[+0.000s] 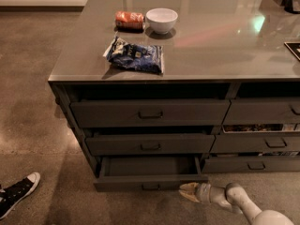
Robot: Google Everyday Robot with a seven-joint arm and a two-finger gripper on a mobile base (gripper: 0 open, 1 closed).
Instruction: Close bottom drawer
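Note:
The bottom drawer [150, 182] is the lowest of the wide dark grey stack. It stands pulled out, its plain dark inside showing, with a small dark handle at the centre of its flat front. My gripper [186, 191] is low near the floor, just in front of the drawer front's right end, pointing left toward it. The white arm reaches in from the lower right. The two wide drawers above, the middle one [150, 144] and the top one [150, 113], are slightly out.
The grey countertop [211, 46] holds a blue snack bag [136, 55], an orange packet [129, 19] and a white bowl [161, 20]. A narrower drawer stack [262, 142] is at right. A black sneaker [16, 193] lies on the floor at lower left.

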